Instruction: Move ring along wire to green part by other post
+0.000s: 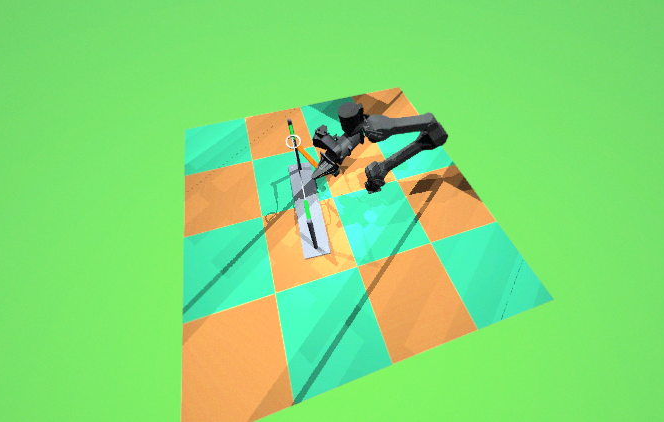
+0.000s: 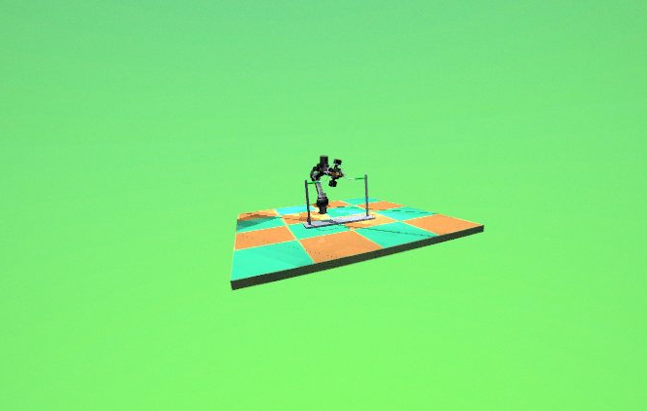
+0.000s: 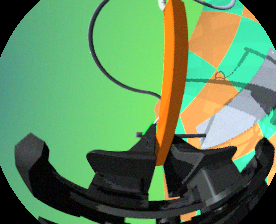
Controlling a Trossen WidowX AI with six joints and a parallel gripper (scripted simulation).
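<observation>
The white ring (image 1: 286,142) is near the far green part (image 1: 291,129) in the top view; whether the wire touches it is too small to tell. Its orange handle (image 1: 307,156) (image 3: 175,60) slants from the ring to my gripper (image 1: 317,170) (image 3: 156,127), which is shut on the handle's lower end. The thin grey wire (image 3: 91,40) curves on the left of the wrist view. The near green part (image 1: 307,211) is beside the near post (image 1: 312,234). The exterior view shows green parts at the left (image 2: 312,182) and right (image 2: 357,178); the ring is not clear there.
The posts, seen in the exterior view at left (image 2: 307,206) and right (image 2: 366,197), stand on a long grey base (image 1: 318,248) (image 2: 338,222). The base lies on a checkered orange and teal board (image 1: 318,335). The arm reaches in from the right in the top view.
</observation>
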